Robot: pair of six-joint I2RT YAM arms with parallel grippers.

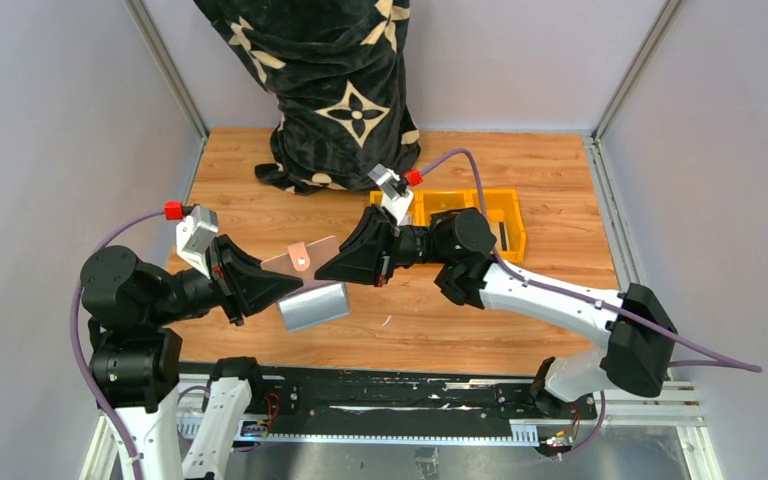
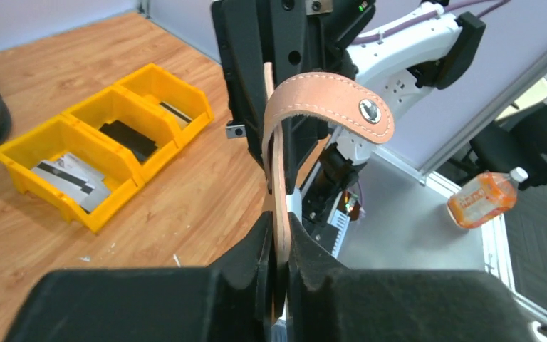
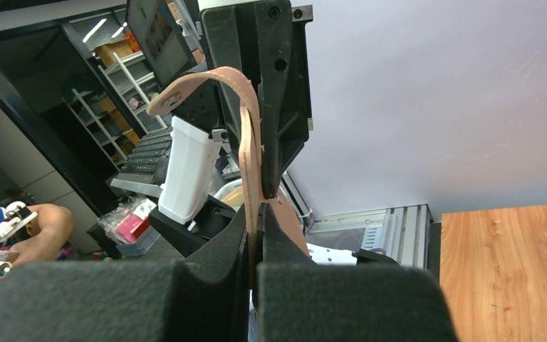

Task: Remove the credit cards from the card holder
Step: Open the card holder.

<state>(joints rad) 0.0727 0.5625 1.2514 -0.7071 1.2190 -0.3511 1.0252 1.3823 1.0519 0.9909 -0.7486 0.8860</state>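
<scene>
The brown card holder (image 1: 302, 262) hangs in the air between my two grippers above the table's middle. My left gripper (image 1: 282, 278) is shut on its left edge, my right gripper (image 1: 328, 268) on its right edge. A greyish panel (image 1: 312, 305) hangs below it; I cannot tell whether it is an inner face or a card. In the left wrist view the holder (image 2: 279, 178) stands edge-on in my left gripper (image 2: 279, 239), its strap with the stud (image 2: 369, 110) curled over. In the right wrist view it (image 3: 249, 142) is pinched in my right gripper (image 3: 255, 231).
A yellow three-compartment bin (image 1: 516, 238) stands at the back right; in the left wrist view it (image 2: 14, 160) holds a grey striped card (image 2: 68, 174), a black item (image 2: 128, 135) and another flat piece (image 2: 174, 112). Black patterned fabric (image 1: 330, 90) stands at the table's back edge.
</scene>
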